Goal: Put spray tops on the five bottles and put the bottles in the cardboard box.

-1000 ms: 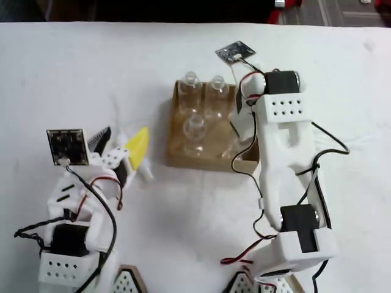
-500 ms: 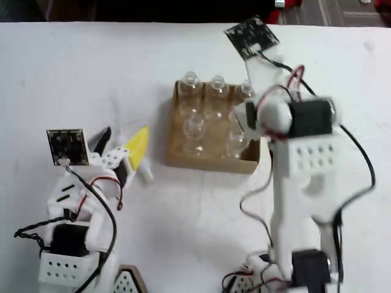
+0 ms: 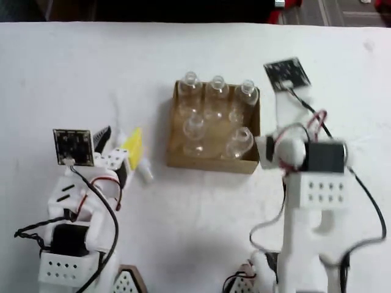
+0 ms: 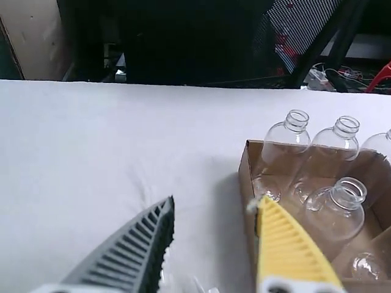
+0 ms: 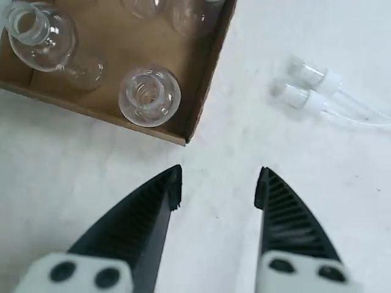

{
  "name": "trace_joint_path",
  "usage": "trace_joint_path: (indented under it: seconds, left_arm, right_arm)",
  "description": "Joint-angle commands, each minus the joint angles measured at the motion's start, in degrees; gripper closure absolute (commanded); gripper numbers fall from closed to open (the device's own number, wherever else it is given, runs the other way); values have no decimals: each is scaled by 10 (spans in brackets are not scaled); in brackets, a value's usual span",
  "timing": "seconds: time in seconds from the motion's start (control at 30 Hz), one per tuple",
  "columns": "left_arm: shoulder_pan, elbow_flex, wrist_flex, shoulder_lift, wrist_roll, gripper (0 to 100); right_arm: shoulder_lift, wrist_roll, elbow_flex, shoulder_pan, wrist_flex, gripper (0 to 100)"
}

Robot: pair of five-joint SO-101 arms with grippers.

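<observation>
Bottles (image 3: 194,127) stand uncapped in the cardboard box (image 3: 208,163), with two spray tops (image 5: 308,85) on the desk (image 3: 91,61) just beside it. The right end effector (image 5: 219,180) hangs released near the box corner. It is best centred over one top's collar, clear of its thin tube, before closing.

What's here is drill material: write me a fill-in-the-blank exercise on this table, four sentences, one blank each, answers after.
1. The cardboard box holds ___ bottles.
2. The right gripper is ___, with nothing between its fingers.
3. The left gripper has one grey finger and one ___ finger.
4. In the right wrist view, ___ spray tops lie on the table outside the box.
Answers: five; open; yellow; two.
</observation>
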Motion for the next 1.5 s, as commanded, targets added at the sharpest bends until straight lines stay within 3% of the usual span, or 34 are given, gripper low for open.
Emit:
trace_joint_path:
  seconds: [0.0, 0.2, 0.33, 0.43, 0.57, 0.83, 1.0, 1.23, 1.33, 1.47]
  left_arm:
    - [-7, -32, -5, 0, -25, 835]
    - [-1, -107, 82, 2, -127, 835]
    - [34, -174, 166, 57, -303, 835]
    - [9, -209, 227, 125, -438, 835]
    - [-38, -227, 240, 212, -532, 834]
    - [-3, -228, 294, 262, -747, 814]
    - [-16, -203, 184, 264, -736, 758]
    - [-72, -81, -132, 272, -616, 795]
    - [-96, -91, -157, 326, -615, 794]
    - [-122, -193, -149, 481, -614, 793]
  right_arm:
    - [-124, -14, 125, 55, -97, 825]
    - [-126, -11, 247, 79, -192, 824]
    - [-57, -55, 267, 83, -233, 823]
    - [-7, -62, 263, 108, -259, 823]
    - [55, -64, 263, 131, -310, 824]
    - [174, -93, 263, 137, -385, 824]
    - [211, -93, 263, 138, -422, 825]
    - [220, -95, 256, 175, -428, 825]
    - [224, -113, 249, 187, -426, 825]
    - [224, -113, 249, 186, -424, 825]
